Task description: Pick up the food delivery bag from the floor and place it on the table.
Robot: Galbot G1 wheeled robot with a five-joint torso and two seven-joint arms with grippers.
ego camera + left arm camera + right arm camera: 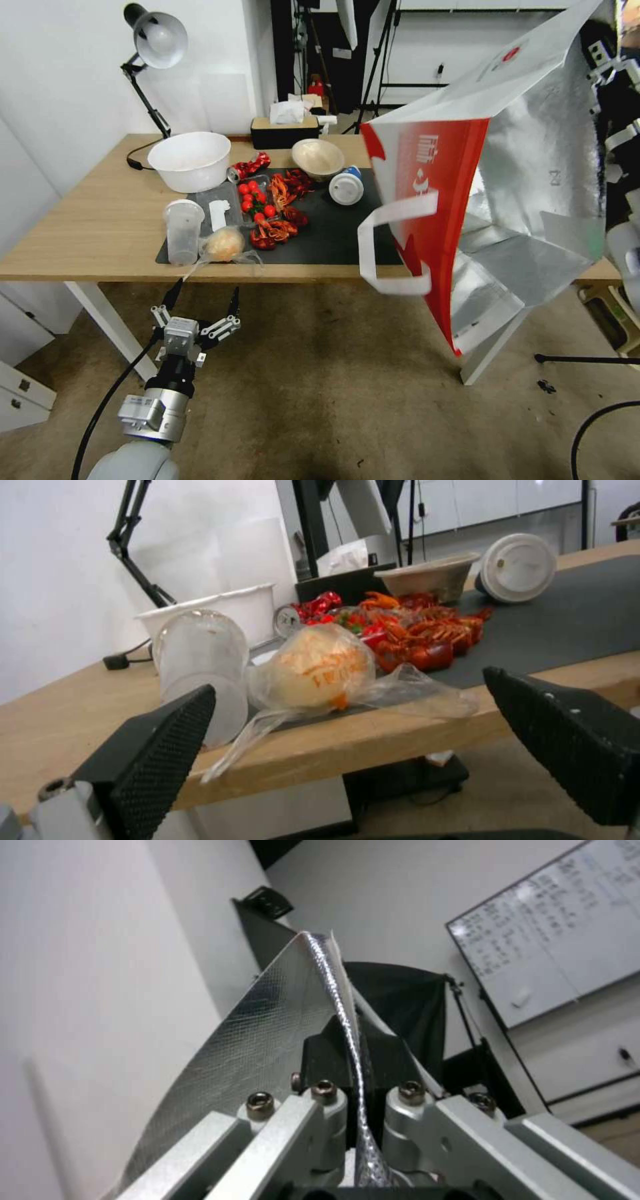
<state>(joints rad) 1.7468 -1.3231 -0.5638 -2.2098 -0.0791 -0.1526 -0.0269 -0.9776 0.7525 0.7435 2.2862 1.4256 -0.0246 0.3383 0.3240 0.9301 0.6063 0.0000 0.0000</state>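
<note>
Head view: I see the bag [427, 220] held in the air at the right, tilted with its open mouth turned toward the camera, so the silver lining shows. Its red side faces left, and a white strap [393, 243] loops out from it. The bag hangs in front of the right end of the table [87, 227], its lower corner above the floor [320, 400], touching neither as far as I can judge. The right arm's links run along the right edge beside the bag's rim; I cannot make out its jaws from here. The left gripper [202, 301] hangs low in front of the table's near edge, below a bagged bun [223, 245], jaws spread and empty. On the table lie a dark mat [333, 233], a white bowl [189, 160], a clear cup [182, 230], crayfish [273, 230] and tomatoes [257, 200].

Left wrist view: I see both black pads [160, 760] set wide apart with nothing between them. Beyond them the bun [320, 667] sits at the table [67, 720] edge, its wrapper trailing over the lip, the cup [200, 665] just beside it.

Right wrist view: the right gripper [357, 1075] has its jaws closed on the bag's [267, 1040] foil-lined edge, which rises up between them.
</note>
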